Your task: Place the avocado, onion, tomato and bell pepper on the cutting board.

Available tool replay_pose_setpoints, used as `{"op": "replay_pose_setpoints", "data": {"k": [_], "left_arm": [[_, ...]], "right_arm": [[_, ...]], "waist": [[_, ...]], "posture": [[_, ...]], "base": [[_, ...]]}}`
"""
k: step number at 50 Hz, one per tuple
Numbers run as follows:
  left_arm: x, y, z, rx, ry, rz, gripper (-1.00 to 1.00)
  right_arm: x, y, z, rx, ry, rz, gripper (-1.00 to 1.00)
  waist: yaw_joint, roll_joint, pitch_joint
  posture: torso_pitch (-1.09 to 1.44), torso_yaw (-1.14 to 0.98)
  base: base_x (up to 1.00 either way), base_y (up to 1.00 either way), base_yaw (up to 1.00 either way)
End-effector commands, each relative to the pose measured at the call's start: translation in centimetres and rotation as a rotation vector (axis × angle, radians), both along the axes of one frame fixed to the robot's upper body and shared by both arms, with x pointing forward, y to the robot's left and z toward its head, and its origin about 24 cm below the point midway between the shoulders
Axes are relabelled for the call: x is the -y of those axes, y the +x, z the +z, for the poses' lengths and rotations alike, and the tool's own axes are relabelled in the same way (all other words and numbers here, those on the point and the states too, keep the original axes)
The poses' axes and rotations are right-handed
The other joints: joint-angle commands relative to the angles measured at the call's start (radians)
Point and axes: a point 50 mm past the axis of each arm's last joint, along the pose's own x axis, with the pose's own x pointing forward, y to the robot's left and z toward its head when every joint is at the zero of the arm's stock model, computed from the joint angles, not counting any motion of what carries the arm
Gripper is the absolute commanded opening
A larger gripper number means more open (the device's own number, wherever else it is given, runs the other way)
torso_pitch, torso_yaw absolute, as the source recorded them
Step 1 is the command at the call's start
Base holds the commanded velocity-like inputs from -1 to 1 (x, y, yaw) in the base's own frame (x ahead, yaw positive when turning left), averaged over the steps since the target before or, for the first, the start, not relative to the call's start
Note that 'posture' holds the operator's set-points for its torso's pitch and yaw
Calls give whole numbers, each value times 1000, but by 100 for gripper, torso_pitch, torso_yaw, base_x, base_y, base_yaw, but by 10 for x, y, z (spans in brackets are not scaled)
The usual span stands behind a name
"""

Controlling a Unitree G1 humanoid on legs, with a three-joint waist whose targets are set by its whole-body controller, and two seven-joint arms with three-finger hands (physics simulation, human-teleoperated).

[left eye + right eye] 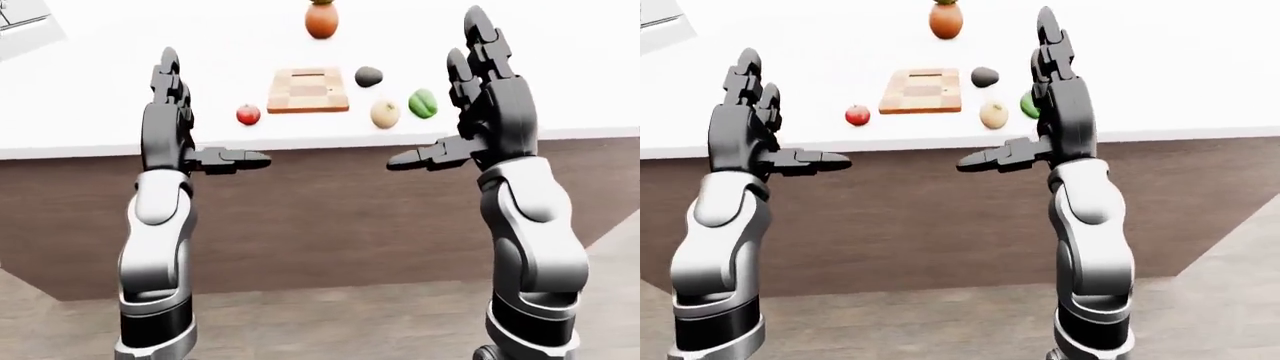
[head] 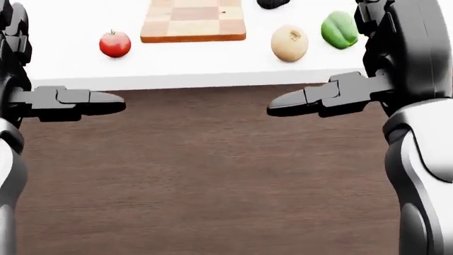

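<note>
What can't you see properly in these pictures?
- Avocado: in the head view the top edge cuts most of it off.
- Bell pepper: in the right-eye view the right hand hides most of it.
- Orange thing at the top of the left-eye view: too small to name.
</note>
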Motion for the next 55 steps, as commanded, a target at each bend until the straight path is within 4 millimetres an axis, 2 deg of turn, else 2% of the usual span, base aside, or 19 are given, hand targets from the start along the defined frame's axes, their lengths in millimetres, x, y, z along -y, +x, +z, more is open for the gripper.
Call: {"op": "replay_pose_setpoints", "data": {"k": [1, 5, 8, 9, 11, 18, 20, 22, 23, 24, 31, 34, 36, 37, 39, 45, 48, 49, 55], "left_arm": [[4, -5, 19, 96, 14, -18, 100], [5, -3, 17, 96, 16, -17, 100], [5, -3, 17, 95, 16, -20, 100], [5, -3, 18, 97, 16, -18, 100], [4, -2, 17, 98, 12, -10, 100], [3, -1, 16, 106, 12, 6, 100], [2, -1, 18, 109, 11, 11, 100], [2, 0, 16, 107, 13, 14, 100], [2, 0, 15, 106, 11, 14, 100], [2, 0, 15, 107, 10, 13, 100], [1, -2, 16, 113, 13, 17, 100], [1, -2, 17, 117, 13, 19, 100], [2, -1, 18, 119, 15, 20, 100], [2, -1, 20, 124, 15, 20, 100], [1, -1, 21, 128, 15, 23, 100], [1, -2, 24, 134, 18, 22, 100], [1, -2, 23, 132, 17, 22, 100], [1, -2, 23, 132, 17, 22, 100], [0, -3, 23, 133, 22, 24, 100]], "right_arm": [[0, -8, 15, 94, -7, -5, 100], [1, -8, 15, 95, -4, -9, 100], [0, -8, 14, 96, -2, 0, 100], [1, -8, 14, 96, -3, -2, 100], [1, -9, 13, 100, 3, 2, 100], [1, -9, 11, 107, 4, 1, 100], [0, -8, 11, 107, 3, 3, 100], [0, -8, 11, 107, 7, 6, 100], [0, -8, 9, 105, 5, 7, 100], [1, -8, 9, 104, 4, 3, 100], [0, -8, 9, 103, 0, 4, 100], [1, -7, 8, 101, -1, 2, 100], [1, -8, 9, 102, -5, 3, 100], [1, -9, 10, 104, -2, 3, 100], [1, -9, 11, 107, -5, 3, 100], [0, -9, 13, 110, -11, 3, 100], [0, -10, 13, 110, -11, 4, 100], [1, -10, 13, 110, -11, 4, 100], [2, -12, 13, 116, -15, 0, 100]], "waist": [[-2, 6, -20], [7, -27, -27], [12, -83, -40], [5, -52, -36], [4, -76, -18], [-18, -20, -12], [-24, 18, -18], [-25, 66, -51], [-15, 47, -26], [-20, 59, -17], [-2, 5, -34], [4, -38, -34], [7, -99, -51], [0, -52, -40], [-4, -75, -32], [-15, -44, -4], [-27, 24, -26], [-24, -14, -13], [-14, -24, -39]], "posture": [[0, 0], [0, 0], [0, 0], [0, 0], [0, 0], [0, 0], [0, 0], [0, 0], [0, 0], [0, 0], [0, 0], [0, 0], [0, 0], [0, 0], [0, 0], [0, 0], [0, 0], [0, 0], [0, 0]], "base": [[29, 6, 0], [29, 4, 0], [29, 0, 0], [30, 0, 0], [30, 0, 0], [29, 0, 0], [29, 0, 0], [29, 0, 0], [29, 0, 0], [30, 0, 0], [17, 0, 0], [14, 0, 0], [14, 0, 0], [14, 0, 0], [10, 0, 0], [2, 0, 0], [3, 0, 0], [2, 0, 0], [2, 0, 0]]}}
